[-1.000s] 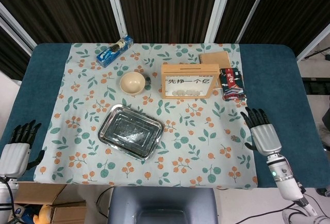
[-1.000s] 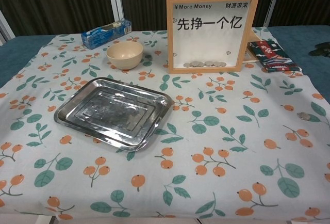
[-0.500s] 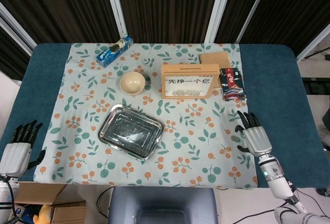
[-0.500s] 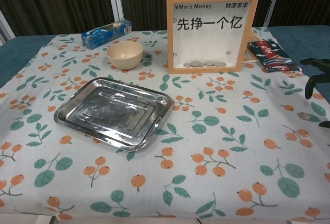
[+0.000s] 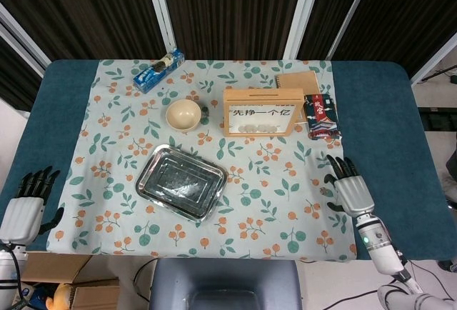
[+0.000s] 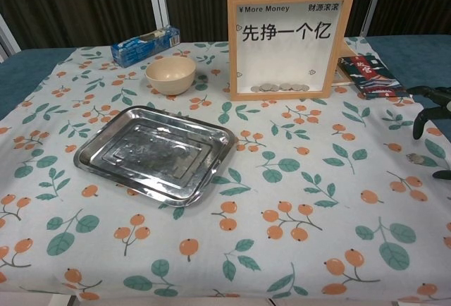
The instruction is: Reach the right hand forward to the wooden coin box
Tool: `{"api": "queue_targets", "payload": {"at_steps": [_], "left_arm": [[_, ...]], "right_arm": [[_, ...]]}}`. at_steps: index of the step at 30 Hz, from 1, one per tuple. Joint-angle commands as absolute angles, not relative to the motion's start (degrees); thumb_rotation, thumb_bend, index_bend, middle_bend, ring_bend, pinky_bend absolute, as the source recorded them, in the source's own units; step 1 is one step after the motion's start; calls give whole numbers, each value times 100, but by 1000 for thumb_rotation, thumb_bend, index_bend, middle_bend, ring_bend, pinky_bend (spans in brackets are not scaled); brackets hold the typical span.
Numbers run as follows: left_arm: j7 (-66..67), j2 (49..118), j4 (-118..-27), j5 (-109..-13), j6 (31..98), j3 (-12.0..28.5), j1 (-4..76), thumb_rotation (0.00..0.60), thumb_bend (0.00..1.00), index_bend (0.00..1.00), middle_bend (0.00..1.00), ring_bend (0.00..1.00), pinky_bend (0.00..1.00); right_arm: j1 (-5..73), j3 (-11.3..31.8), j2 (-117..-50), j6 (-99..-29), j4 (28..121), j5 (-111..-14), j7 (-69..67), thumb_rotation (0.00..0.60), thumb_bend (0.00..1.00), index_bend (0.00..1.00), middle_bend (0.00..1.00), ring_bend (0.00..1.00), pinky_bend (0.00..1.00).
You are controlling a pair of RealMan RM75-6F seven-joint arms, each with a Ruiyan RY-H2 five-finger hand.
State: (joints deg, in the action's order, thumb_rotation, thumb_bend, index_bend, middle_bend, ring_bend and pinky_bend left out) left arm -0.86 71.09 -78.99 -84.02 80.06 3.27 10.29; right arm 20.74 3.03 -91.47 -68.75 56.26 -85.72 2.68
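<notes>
The wooden coin box [image 5: 261, 111] stands upright at the back middle of the floral cloth, a framed glass front with Chinese lettering and coins lying along its bottom [image 6: 286, 41]. My right hand [image 5: 349, 186] hovers over the cloth's right edge, fingers spread and empty, well short of the box and to its right. Only its dark fingertips [image 6: 428, 108] show in the chest view. My left hand [image 5: 26, 203] hovers open off the cloth at the table's front left corner.
A steel tray [image 5: 181, 181] lies front of centre, a beige bowl [image 5: 183, 115] behind it, a blue packet [image 5: 158, 69] at the back left. A notebook [image 5: 298, 81] and a dark packet [image 5: 322, 116] sit right of the box. A small coin [image 6: 416, 158] lies near my right hand.
My right hand has shifted leftward and slightly nearer the cloth's edge, its fingertips entering the chest view. My left hand stayed still.
</notes>
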Motion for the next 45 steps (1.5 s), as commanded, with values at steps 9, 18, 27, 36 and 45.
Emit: {"api": "queue_targets", "payload": {"at_steps": [9,18,27,36,45], "left_arm": [[-85,7089,-7927,-8393,7993,332,1042,600,369,0,0,0,0],[-87,7078,-7928,-8384,7974,334,1054,600,369,0,0,0,0],[-105,7080,-7905,-8375,7975,336,1053,600,370,0,0,0,0],[-126,7091,-7870,-8359,7972,330,1044,600,370,0,0,0,0],[-115,7088,-7878,-8367,7979,325,1042,600,370,0,0,0,0]], "right_arm": [[2147,289,-9227,-6821,5490,-8582,197,600,386,577,0,0,0],[2165,249,-9235,-6729,5477,-8555,256,600,408,601,0,0,0],[2185,258,-9285,-6598,5421,-8460,363,600,409,618,0,0,0],[2202,263,-9325,-6568,5367,-8431,342,600,409,600,0,0,0],[2227,237,-9332,-6484,5368,-8417,364,600,410,568,0,0,0]]}}
